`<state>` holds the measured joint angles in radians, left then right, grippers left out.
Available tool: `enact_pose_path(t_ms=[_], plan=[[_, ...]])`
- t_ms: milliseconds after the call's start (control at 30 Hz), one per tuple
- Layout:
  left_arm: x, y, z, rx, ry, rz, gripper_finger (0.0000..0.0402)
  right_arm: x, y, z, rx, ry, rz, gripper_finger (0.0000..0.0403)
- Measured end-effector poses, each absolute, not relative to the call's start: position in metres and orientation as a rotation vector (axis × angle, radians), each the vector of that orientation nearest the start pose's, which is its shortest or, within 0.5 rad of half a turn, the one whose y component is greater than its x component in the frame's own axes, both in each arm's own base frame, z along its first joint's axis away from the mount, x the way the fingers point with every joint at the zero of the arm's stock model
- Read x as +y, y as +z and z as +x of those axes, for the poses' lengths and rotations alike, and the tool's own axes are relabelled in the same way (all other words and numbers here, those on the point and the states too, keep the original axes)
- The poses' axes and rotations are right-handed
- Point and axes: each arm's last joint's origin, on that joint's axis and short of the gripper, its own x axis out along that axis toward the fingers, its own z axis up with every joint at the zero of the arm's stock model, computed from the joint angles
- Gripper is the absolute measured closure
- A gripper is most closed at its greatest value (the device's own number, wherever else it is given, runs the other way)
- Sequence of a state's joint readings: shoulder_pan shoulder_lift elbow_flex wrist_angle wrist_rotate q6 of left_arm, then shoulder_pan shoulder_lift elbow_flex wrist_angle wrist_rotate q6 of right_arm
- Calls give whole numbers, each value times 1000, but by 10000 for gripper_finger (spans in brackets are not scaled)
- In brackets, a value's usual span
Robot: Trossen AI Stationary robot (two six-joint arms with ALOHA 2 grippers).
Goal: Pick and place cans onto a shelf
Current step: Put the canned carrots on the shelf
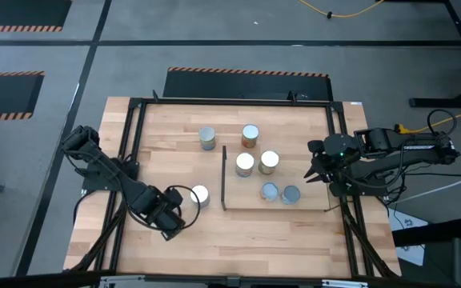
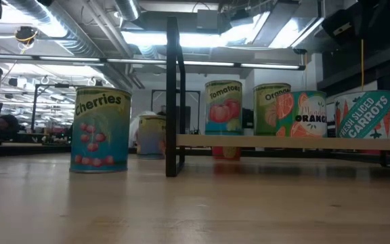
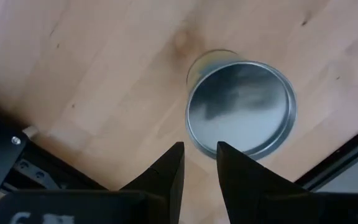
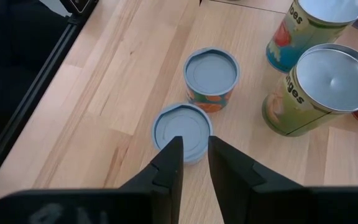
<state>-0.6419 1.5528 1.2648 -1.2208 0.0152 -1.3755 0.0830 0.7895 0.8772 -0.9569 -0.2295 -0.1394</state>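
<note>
From above, seven cans are seen on the wooden table (image 1: 166, 248). Four of them are parked on the shelf (image 1: 310, 196), the pale board with a thin dark panel (image 1: 224, 178) along its left edge: a white-topped can (image 1: 245, 164) and a silver-topped can (image 1: 269, 162) side by side, plus two pale-blue-topped cans (image 1: 270, 192) (image 1: 291, 194) nearer the front. Two more cans (image 1: 207, 138) (image 1: 250, 134) are left on the table behind the shelf, one of them right by its back edge. A seventh can (image 1: 199, 195) sits left of the panel, right by the left gripper (image 1: 179, 210). The right gripper (image 1: 317, 172) is hung over the shelf's right end.

From table height, a cherries can (image 2: 101, 129) is seen standing left of the dark panel, and the tomatoes can (image 2: 223, 108), orange can (image 2: 273, 108) and carrots can (image 2: 366, 115) are lined up on the shelf board. The right gripper can be made out at the top right.

On the left wrist camera, the silver-topped can (image 3: 241, 109) is viewed from above, just past the fingertips (image 3: 169, 168). The fingers are set with only a narrow gap and nothing is gripped.

On the right wrist camera, the fingertips (image 4: 171, 158) are held nearly closed over the nearer blue-lidded can (image 4: 182, 130), nothing clamped between them. The other blue-lidded can (image 4: 211, 78) is just beyond, and two bigger cans (image 4: 319, 87) are off to the side.
</note>
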Motion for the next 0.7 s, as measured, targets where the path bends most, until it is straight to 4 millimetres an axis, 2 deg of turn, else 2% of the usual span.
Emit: enact_pose_path(t_ms=[700], plan=[[-165,259,218,1376,578,-589,315,18,299,134,848,352,-65,323]])
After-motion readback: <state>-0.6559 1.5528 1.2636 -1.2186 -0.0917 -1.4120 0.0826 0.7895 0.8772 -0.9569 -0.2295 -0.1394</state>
